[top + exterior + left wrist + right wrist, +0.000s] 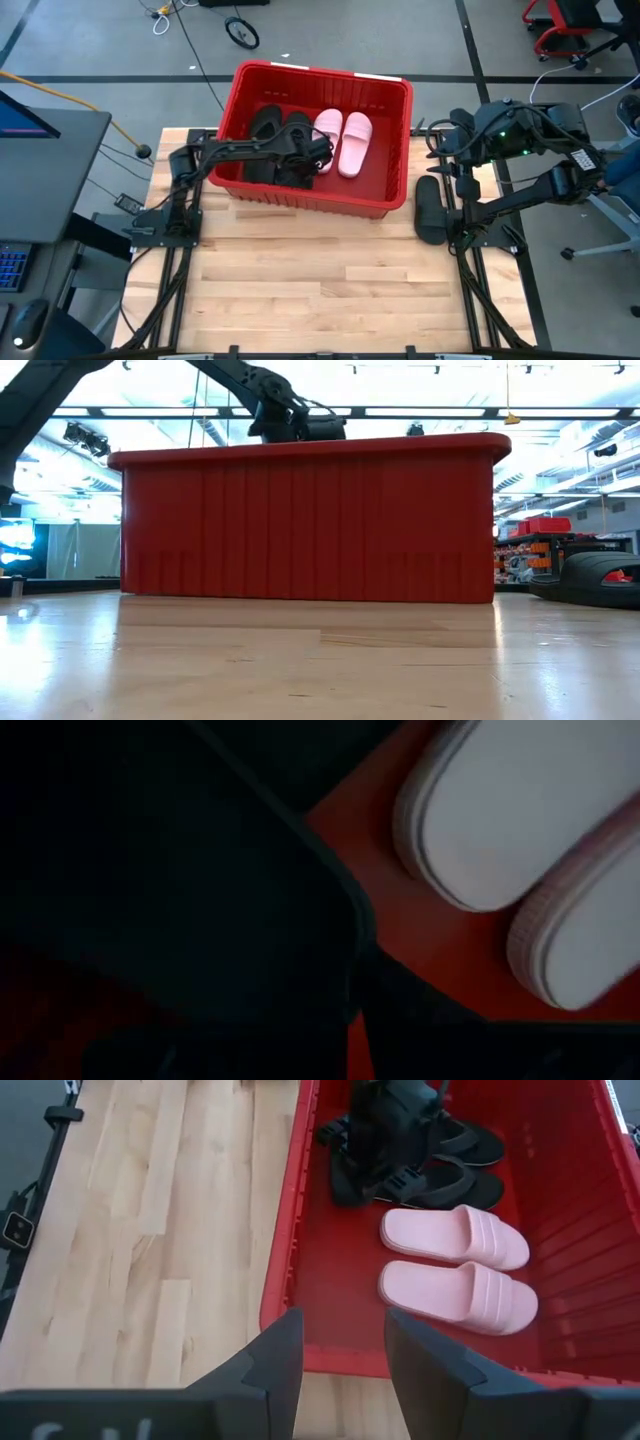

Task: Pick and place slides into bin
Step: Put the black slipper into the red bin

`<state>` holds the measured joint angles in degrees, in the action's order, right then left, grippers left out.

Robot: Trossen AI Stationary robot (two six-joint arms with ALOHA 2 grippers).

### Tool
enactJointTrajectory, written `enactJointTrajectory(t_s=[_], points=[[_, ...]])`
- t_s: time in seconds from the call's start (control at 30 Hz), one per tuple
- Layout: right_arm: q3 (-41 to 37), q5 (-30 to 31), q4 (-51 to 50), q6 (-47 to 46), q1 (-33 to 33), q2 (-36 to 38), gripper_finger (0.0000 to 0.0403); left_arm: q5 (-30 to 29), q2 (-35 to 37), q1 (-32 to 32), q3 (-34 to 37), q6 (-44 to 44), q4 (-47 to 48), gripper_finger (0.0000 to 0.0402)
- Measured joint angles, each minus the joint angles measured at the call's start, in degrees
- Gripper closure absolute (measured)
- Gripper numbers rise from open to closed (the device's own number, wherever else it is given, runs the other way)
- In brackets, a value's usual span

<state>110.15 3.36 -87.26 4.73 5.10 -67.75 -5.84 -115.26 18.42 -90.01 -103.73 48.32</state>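
The red bin [385, 100] stands at the table's far middle. On its floor lie two black slides [268, 135] and two pink slides [343, 140] side by side. My left gripper [315, 155] reaches into the bin, low over the black slides [455, 1185]. Its wrist view shows a black slide [200, 900] close up, beside the pink pair [520, 810]. A third black slide [430, 208] lies sole-down on the table right of the bin. My right gripper [345, 1350] is open and empty, just outside the bin's right wall [285, 1270].
The bin also fills the middle of the low view [300, 520], with the loose black slide [600, 580] at its right. Bare wooden table [320, 290] spreads across the near half. The arm bases stand at the table's left and right edges.
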Motion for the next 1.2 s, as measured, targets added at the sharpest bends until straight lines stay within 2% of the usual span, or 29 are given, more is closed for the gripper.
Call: enactJointTrajectory(t_s=[0.2, 0.53, 0.67, 0.8, 0.9, 1.07, 1.2], points=[[0.0, 0.0, -0.6, 0.0, 0.0, 0.0, 0.0256, 0.3, -1.4, 1.0, 0.0, -1.1, 0.5, 0.035], [0.0, 0.0, -2.8, 1.0, 0.0, 0.1, 0.0256, 0.0, -2.8, 1.9, 0.0, 0.7, -0.4, 0.0245], [0.0, 0.0, -2.8, 1.0, 0.0, 0.4, 0.0256, 1.4, -1.5, 2.4, 0.1, 2.2, -2.8, 0.0215], [0.0, 0.0, -2.8, 0.6, 0.0, 1.3, 0.0256, 0.0, 1.7, 2.4, -0.5, 7.6, -3.5, 0.0208], [0.0, 0.0, -2.8, -1.5, 0.0, 2.4, 0.0256, -2.9, 3.7, 2.2, -2.8, 9.6, -0.2, 0.0215], [0.0, -2.2, -2.8, -4.8, 0.0, 4.7, 0.0256, -4.9, 4.9, 2.4, -11.2, 15.8, 7.0, 0.023], [-0.7, -7.9, -2.5, -10.6, 0.0, 6.3, 0.0256, -6.1, 4.8, 2.7, -18.3, 20.3, 11.8, 0.0237]])
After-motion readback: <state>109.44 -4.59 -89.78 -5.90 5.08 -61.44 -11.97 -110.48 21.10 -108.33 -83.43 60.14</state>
